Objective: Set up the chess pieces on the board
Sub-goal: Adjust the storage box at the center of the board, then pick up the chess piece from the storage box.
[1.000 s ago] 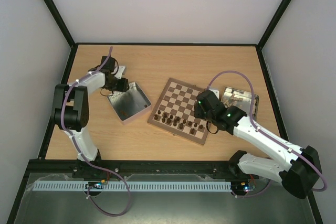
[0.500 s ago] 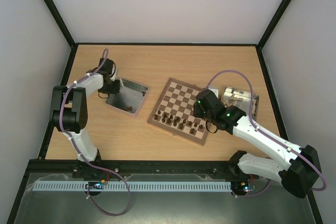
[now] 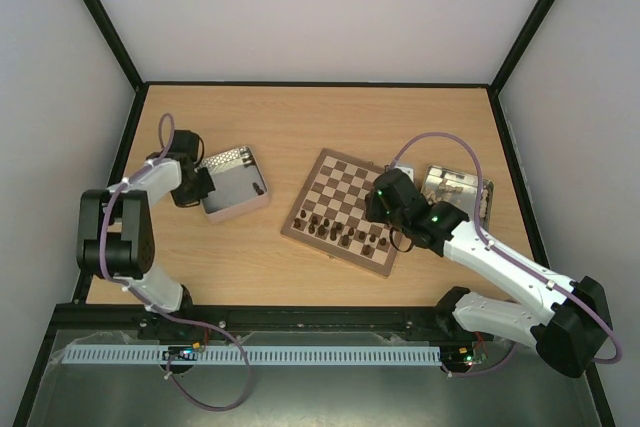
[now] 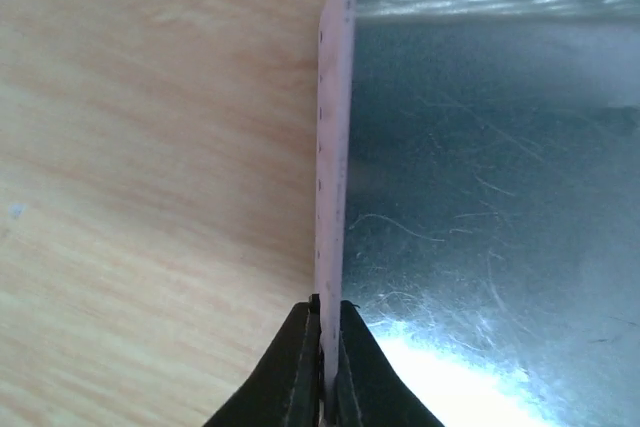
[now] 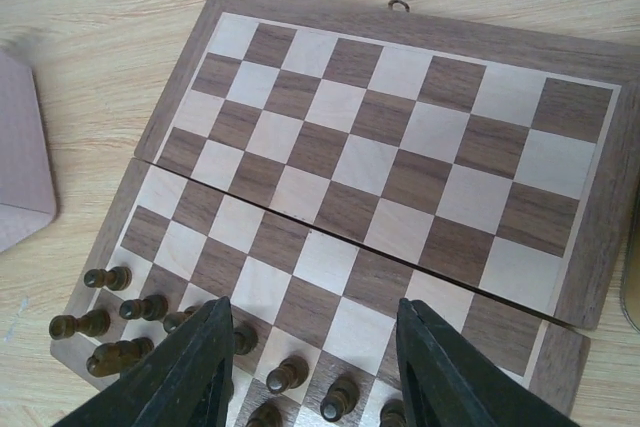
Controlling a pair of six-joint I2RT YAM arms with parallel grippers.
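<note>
left tool (image 4: pixel 322 315) pinching metal tray (image 4: pixel 334 147), wooden table (image 4: pixel 150 197)

From my screen the worktop (image 3: pixel 300 117) is a pale, orange-toned wood laminate with fine grain running along its length. Plain white walls close it in on three sides: a back wall (image 3: pixel 320 7), a left wall (image 3: pixel 50 147) and a right wall (image 3: pixel 590 147), all bare and matte. A black strut (image 3: pixel 100 17) rises from the far left corner and another black strut (image 3: pixel 536 17) from the far right corner, and thin black edging follows the left and right edges. Along the near edge I see a black rail (image 3: pixel 300 315), then a white slotted strip (image 3: pixel 250 355), then dull grey sheet metal (image 3: pixel 320 397). The light is soft and even, with faint shadows.
</note>
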